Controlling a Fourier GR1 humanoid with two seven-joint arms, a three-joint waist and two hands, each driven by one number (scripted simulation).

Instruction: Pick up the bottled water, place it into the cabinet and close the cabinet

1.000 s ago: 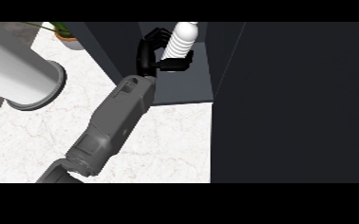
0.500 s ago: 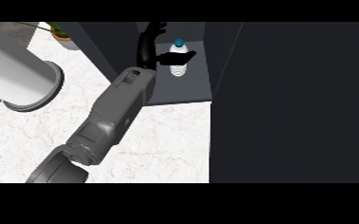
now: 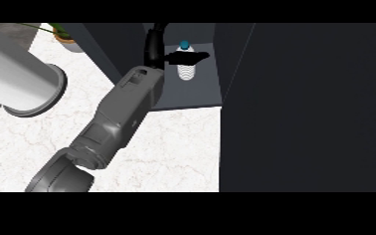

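The bottled water (image 3: 186,71), white with a blue cap, stands upright inside the dark cabinet (image 3: 192,95), on its floor. My left hand (image 3: 153,47) is just to the bottle's left, reaching in on a grey forearm that rises from the lower left. Its fingers point straight up along the cabinet's left wall. The thumb (image 3: 192,57) lies across the front of the bottle below the cap. The hand is not curled round the bottle. My right hand shows nowhere.
A big dark panel (image 3: 301,109), likely the open cabinet door, fills the right side. A large grey cylinder (image 3: 26,82) stands on the white marble counter (image 3: 172,149) at the left. A potted plant (image 3: 64,37) stands at the back left.
A second ago the hand was curled round the tilted bottle. The bottle now stands upright lower in the cabinet and the fingers have straightened. Little has moved in the last half second.
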